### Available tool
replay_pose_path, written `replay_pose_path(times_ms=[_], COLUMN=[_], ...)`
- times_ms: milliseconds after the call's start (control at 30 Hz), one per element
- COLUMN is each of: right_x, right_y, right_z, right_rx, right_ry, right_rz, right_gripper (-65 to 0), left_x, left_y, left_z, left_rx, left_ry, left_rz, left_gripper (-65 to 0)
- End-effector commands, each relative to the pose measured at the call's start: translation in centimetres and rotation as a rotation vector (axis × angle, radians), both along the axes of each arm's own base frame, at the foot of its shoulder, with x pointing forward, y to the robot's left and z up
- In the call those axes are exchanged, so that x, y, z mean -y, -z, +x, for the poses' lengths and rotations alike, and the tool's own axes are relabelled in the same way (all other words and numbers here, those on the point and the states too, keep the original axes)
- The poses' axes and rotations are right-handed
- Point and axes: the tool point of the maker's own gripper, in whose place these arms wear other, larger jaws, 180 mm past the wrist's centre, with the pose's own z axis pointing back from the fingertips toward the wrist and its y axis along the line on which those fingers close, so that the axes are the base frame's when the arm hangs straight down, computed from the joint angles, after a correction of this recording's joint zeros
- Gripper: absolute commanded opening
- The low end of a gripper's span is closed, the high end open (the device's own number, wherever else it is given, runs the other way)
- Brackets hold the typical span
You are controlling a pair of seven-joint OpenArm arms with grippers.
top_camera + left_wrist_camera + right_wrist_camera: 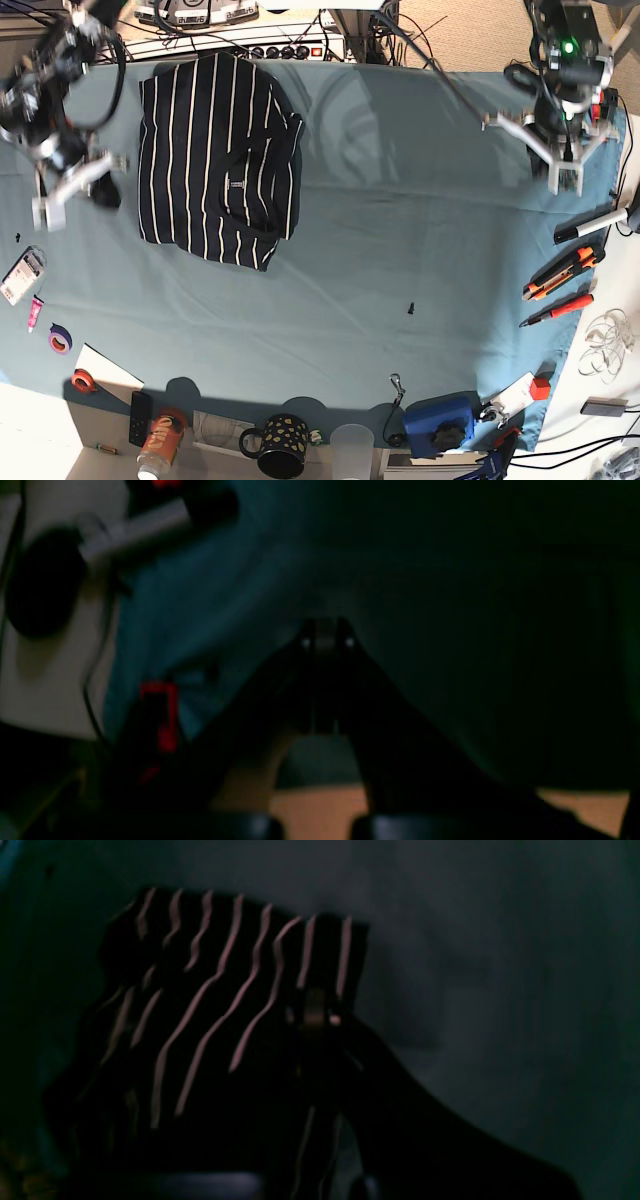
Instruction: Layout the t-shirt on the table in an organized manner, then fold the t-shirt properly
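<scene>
The dark striped t-shirt (215, 160) lies in a compact bundle at the back left of the teal table (400, 250), neck label toward the front. My right gripper (100, 192) is above the shirt's left edge. In the right wrist view it (315, 1012) is shut, its tips high above the t-shirt (200, 1005), pinching nothing. My left gripper (565, 180) hangs near the table's right edge, far from the shirt. In the dark left wrist view it (325, 640) is shut over bare table (200, 605), holding nothing.
A marker (590, 227), an orange cutter (560, 272) and a red-handled tool (555, 310) lie along the right edge. A small black pin (411, 307) sits mid-table. A blue box (440, 425), a mug (280, 445) and tape rolls (60, 340) line the front and left.
</scene>
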Motion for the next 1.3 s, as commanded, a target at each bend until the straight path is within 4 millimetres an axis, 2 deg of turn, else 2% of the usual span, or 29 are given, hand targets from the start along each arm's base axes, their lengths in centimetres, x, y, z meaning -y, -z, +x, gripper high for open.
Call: replay_pose_path(times_ms=[0, 100, 333, 467, 567, 733, 867, 1067, 1267], right_x=[0.0, -0.8, -1.0, -2.0, -3.0, -3.1, -3.0, -2.2, -4.4], right_y=[-0.8, 0.9, 4.2, 4.8, 4.6, 5.6, 6.3, 7.5, 9.9], right_z=[-0.3, -2.8, -8.3, -10.8, -12.6, -16.5, -19.9, -25.6, -31.0], right_rx=[0.022, -0.058, -0.224, -0.264, -0.28, -0.392, -0.49, -0.68, -0.904], right_ry=[-0.016, -0.049, -0.075, -0.118, -0.157, -0.161, -0.157, -0.155, -0.309], right_rz=[-0.005, 0.027, 0.022, 0.056, 0.086, 0.082, 0.086, 0.029, -0.048], right_gripper=[-65.0, -65.0, -65.0, -65.0, -65.0, -65.0, -65.0, -65.0, -65.0], left_x=[0.1, 0.5, 0.4, 0.5, 0.6, 1.6, 1.2, -0.1, 0.2], left_y=[-0.4, 0.6, 2.4, 3.5, 4.3, 6.3, 9.5, 14.2, 16.6], left_z=[-0.2, -1.6, -5.1, -7.7, -10.3, -15.3, -20.0, -26.7, -30.5], left_rx=[0.007, -0.052, -0.163, -0.24, -0.312, -0.457, -0.619, -0.824, -0.934], left_ry=[0.025, 0.045, 0.043, 0.044, 0.05, 0.037, 0.038, -0.055, -0.065], left_rz=[0.014, 0.005, 0.003, 0.0, -0.007, -0.102, -0.127, -0.171, -0.227], left_gripper=[-65.0, -65.0, -65.0, -65.0, -65.0, -65.0, -65.0, -65.0, -65.0])
